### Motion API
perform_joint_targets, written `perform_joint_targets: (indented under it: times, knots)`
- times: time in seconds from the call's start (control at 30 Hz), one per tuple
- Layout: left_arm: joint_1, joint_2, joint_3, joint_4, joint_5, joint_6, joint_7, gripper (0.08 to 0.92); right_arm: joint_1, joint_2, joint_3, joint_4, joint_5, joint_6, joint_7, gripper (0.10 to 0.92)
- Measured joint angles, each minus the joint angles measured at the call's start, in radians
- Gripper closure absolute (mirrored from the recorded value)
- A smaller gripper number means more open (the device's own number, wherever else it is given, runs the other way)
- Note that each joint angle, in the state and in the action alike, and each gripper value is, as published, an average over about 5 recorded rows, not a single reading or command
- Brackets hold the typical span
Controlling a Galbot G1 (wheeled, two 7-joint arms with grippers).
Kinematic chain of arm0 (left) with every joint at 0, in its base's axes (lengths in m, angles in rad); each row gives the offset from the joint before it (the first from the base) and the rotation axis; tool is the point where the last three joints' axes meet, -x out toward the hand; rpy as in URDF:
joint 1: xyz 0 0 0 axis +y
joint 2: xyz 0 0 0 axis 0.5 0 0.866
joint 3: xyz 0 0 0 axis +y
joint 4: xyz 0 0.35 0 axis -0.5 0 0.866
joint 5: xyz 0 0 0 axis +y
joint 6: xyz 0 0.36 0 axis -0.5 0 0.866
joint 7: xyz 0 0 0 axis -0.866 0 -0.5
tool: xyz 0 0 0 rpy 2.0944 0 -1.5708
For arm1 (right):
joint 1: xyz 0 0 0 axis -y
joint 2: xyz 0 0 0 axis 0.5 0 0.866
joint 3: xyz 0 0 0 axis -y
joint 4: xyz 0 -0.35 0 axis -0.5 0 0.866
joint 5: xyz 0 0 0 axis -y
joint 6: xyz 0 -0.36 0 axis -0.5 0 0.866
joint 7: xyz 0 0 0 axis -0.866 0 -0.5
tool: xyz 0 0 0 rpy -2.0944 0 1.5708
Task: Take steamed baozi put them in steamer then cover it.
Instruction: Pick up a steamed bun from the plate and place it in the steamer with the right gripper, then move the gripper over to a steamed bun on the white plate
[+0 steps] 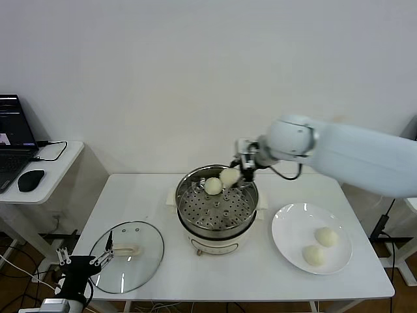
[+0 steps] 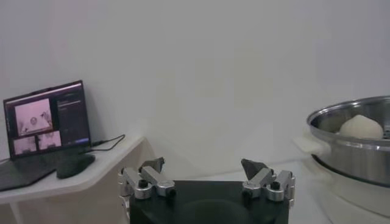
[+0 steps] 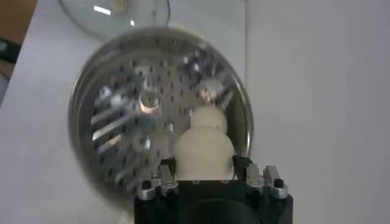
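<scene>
My right gripper [image 1: 238, 172] [image 3: 203, 162] hangs over the far right part of the steamer [image 1: 183, 203] [image 3: 119, 125], shut on one steamed baozi [image 1: 229, 176] [image 3: 203, 150]. A second baozi [image 1: 213, 186] [image 3: 208, 117] lies on the perforated tray just beside it. Two more baozi [image 1: 326, 237] [image 1: 314, 255] rest on the white plate [image 1: 293, 225]. The glass cover [image 1: 128, 255] [image 3: 109, 9] lies flat on the table to the left. My left gripper [image 1: 85, 261] [image 2: 204, 165] is parked open and empty at the front left corner, near the cover.
A side table at the left holds a laptop [image 1: 12, 140] [image 2: 46, 119] and a mouse [image 1: 30, 180]. In the left wrist view the steamer [image 2: 356, 149] with a baozi [image 2: 361, 126] stands off to one side. A white wall rises behind the table.
</scene>
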Motion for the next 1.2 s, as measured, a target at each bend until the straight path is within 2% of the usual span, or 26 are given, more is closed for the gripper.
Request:
perform_joint_targets:
  times: [0.27, 0.6, 0.7, 0.9, 1.03, 1.2]
  knots:
    - [-0.003, -0.007, -0.008, -0.004, -0.001, 0.000, 0.000, 0.177, -0.073, 0.164, -0.015, -0.098, 0.034, -0.048, 0.082, 0.431]
    - [-0.005, -0.014, -0.018, -0.004, -0.003, 0.000, 0.000, 0.177, -0.152, 0.248, -0.029, -0.179, 0.025, -0.074, 0.130, 0.431]
    - [-0.006, -0.015, -0.016, -0.004, -0.003, 0.000, 0.000, 0.177, -0.165, 0.257, -0.029, -0.189, 0.020, -0.079, 0.135, 0.391]
    - [-0.005, -0.017, -0.015, -0.005, -0.001, 0.000, 0.000, 0.177, -0.160, 0.247, -0.022, -0.179, 0.017, -0.084, 0.122, 0.238]
    - [-0.003, -0.014, -0.014, -0.010, 0.000, 0.000, 0.000, 0.177, -0.119, 0.204, -0.016, -0.145, 0.007, -0.083, 0.078, 0.206]
    - [-0.003, -0.006, -0.010, -0.020, 0.001, 0.003, 0.000, 0.177, -0.040, 0.101, -0.016, -0.076, -0.028, -0.059, -0.030, 0.203]
